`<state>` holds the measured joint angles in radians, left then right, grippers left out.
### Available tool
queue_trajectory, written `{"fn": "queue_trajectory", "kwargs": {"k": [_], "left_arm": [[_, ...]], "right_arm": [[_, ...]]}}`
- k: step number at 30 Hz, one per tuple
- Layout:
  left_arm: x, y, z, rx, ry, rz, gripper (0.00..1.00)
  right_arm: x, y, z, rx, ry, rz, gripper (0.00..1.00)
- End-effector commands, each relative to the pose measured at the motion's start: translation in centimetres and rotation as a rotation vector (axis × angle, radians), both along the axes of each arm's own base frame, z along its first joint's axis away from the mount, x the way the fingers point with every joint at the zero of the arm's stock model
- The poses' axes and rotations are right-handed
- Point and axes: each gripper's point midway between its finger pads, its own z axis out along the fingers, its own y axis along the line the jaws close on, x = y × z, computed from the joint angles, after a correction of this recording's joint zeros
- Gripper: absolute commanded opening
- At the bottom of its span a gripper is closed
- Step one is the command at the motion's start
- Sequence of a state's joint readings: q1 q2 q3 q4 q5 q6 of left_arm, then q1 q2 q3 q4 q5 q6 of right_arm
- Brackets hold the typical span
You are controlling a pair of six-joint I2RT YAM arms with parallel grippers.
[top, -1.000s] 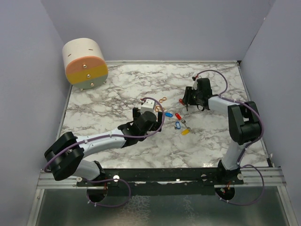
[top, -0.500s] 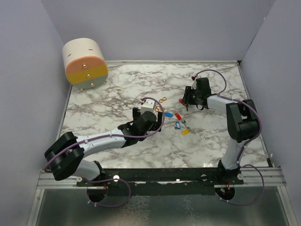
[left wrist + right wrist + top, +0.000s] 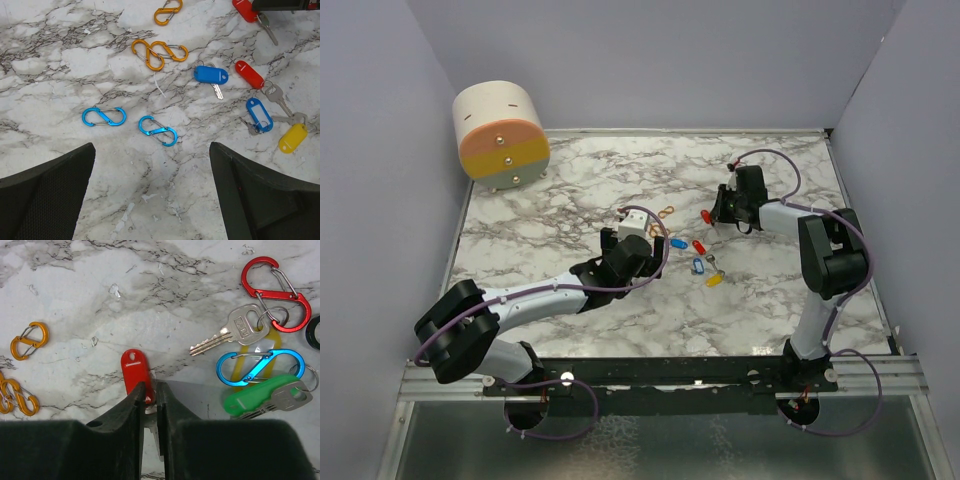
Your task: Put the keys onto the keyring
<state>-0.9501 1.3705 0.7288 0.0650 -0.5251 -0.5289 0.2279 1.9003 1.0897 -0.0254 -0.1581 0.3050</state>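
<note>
**RED-TAGGED KEY, HELD AT RIGHT GRIPPER**

Red-tagged key (image 3: 134, 371): flat on the marble table (image 3: 50, 60), near end of the tag nipped between the almost-closed jaws of the right gripper (image 3: 150, 390). Blade sticking out past the fingers, so grip probably on the tag alone. Light, rigid, slick plastic; likely to pivot or slip; best taken broadside across the tag.

Loose keys (image 3: 211, 75): blue, red and yellow tags, clustered just toward the arm bases from the red-tagged key.

Right arm: folded, wrist low.

Left gripper (image 3: 152, 157): jaws spread wide, empty, hovering beyond that cluster from the red-tagged key.

Blue clips (image 3: 104, 116) lie before the keys (image 3: 211, 75); marble (image 3: 50, 65) leftward apparently open.
</note>
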Motion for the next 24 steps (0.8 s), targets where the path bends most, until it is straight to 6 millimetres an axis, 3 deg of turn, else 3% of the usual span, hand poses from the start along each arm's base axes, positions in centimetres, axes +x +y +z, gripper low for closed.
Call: {"fn": "queue_trajectory", "kwargs": {"k": [1, 4, 8, 17, 24], "left_arm": [[0.1, 0.7, -0.8, 0.02, 0.004, 0.019, 0.99], [0.1, 0.8, -0.9, 0.021, 0.007, 0.02, 0.99], [0.1, 0.8, -1.0, 0.019, 0.009, 0.021, 0.99], [0.5, 0.8, -0.6, 0.012, -0.003, 0.034, 0.99], [2.2, 0.6, -1.0, -0.001, 0.013, 0.074, 0.99]], "right_arm": [[-0.2, -0.4, -1.0, -0.012, 0.023, -0.018, 0.11], [-0.3, -0.5, -1.1, -0.017, 0.024, -0.023, 0.01], [-0.1, -0.8, -0.6, -0.027, 0.002, -0.03, 0.01], [-0.2, -0.9, 3.9, -0.006, -0.126, -0.026, 0.01], [-1.4, -0.5, 6.5, 0.016, -0.179, 0.002, 0.01]]}}
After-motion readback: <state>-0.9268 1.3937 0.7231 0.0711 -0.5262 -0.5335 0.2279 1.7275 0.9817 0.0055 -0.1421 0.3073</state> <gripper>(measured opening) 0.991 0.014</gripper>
